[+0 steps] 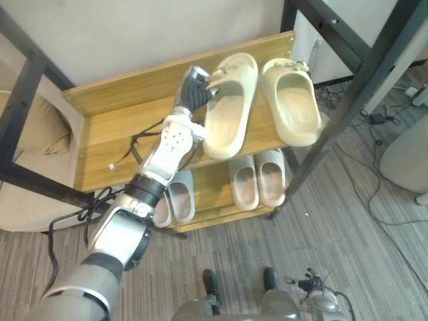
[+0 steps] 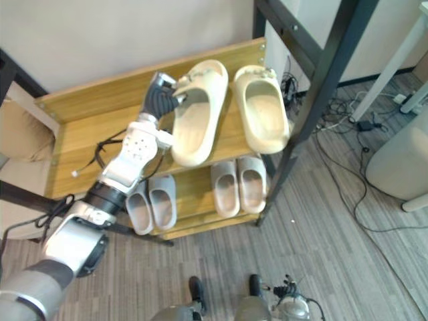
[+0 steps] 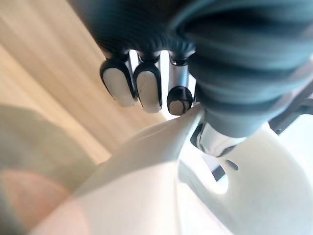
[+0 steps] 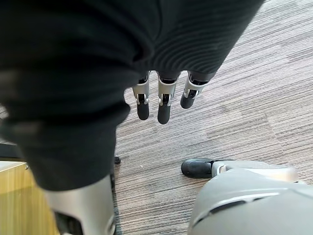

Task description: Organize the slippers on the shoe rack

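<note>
Smooth matt rubbery slippers on a grained wooden shoe rack.

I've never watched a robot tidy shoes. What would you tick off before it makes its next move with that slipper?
1. Left hand gripping the left cream slipper: ok, its fingers curl at the rim in the left wrist view.
2. Slipper lined up with the right cream slipper: not ok, the two splay apart toward the front of the top shelf.
3. Free shelf space beside the hand: ok.
4. Beige pair and grey pair on the lower shelf: ok, each side by side.
5. Right hand out of the way: ok, it hangs open above the floor.
</note>
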Available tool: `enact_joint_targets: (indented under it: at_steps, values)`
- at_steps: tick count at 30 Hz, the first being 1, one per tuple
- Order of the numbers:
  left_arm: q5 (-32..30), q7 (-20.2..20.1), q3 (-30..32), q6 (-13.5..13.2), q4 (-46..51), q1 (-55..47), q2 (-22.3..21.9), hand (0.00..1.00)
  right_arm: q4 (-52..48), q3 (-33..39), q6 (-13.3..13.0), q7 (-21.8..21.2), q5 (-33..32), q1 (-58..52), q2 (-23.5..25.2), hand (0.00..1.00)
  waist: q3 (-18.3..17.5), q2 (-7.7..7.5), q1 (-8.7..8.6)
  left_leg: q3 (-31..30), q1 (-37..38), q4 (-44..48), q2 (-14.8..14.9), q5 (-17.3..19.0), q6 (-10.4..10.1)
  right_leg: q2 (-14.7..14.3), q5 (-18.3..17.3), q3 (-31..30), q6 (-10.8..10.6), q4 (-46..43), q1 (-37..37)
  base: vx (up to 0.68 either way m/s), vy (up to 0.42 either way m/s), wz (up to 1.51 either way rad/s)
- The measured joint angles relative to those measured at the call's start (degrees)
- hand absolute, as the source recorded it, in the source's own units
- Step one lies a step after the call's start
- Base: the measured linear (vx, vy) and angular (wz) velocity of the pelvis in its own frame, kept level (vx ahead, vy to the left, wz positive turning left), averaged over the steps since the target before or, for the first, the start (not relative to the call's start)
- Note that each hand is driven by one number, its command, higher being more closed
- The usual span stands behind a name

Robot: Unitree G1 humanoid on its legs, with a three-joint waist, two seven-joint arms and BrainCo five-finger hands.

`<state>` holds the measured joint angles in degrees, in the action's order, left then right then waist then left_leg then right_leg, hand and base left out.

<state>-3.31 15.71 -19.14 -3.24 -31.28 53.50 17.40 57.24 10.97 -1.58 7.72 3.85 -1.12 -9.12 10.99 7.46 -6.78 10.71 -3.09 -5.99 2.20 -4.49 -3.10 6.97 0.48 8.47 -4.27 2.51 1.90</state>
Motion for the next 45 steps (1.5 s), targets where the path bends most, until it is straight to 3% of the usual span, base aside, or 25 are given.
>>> enact_joint_targets:
  at_steps: [6,7,23,45]
  values:
    - [-0.05,-0.15,0.38,0.19,-1.03,0.0,0.18,1.0,0.0,0.1,0.0,0.0,0.0,-0.02,0.0,0.0,0.02,0.04,-0.16,0.22,0.02,0.02,0.25,0.27,-0.4,-0.32,0.08,0.12,0.06,1.06,-0.54,0.04,-0.017,-0.01]
    - [-0.05,-0.19,0.43,0.18,-1.03,0.0,0.18,0.0,0.0,0.11,0.0,0.0,0.0,-0.02,0.0,0.0,0.02,0.04,-0.16,0.22,0.02,0.03,0.25,0.28,-0.4,-0.33,0.07,0.15,0.06,1.09,-0.58,0.05,-0.014,0.02]
    - [0.12,-0.05,2.58,-0.32,-1.52,0.52,2.16,0.0,-0.08,0.19,-0.03,0.07,-0.02,-0.02,0.01,0.0,1.85,0.48,-0.35,0.4,-0.13,0.02,0.61,0.54,-0.77,-0.7,0.34,0.21,0.29,1.69,-0.61,0.0,-0.002,-0.01]
    - [6.38,0.34,3.74,-1.2,3.97,-0.36,0.88,0.0,-0.1,-0.65,-0.02,0.0,0.06,0.28,0.02,0.0,2.46,-0.43,-0.31,-0.68,0.45,0.03,0.55,0.44,-0.75,-0.65,0.32,1.47,0.27,1.66,-2.13,0.0,-0.001,0.01]
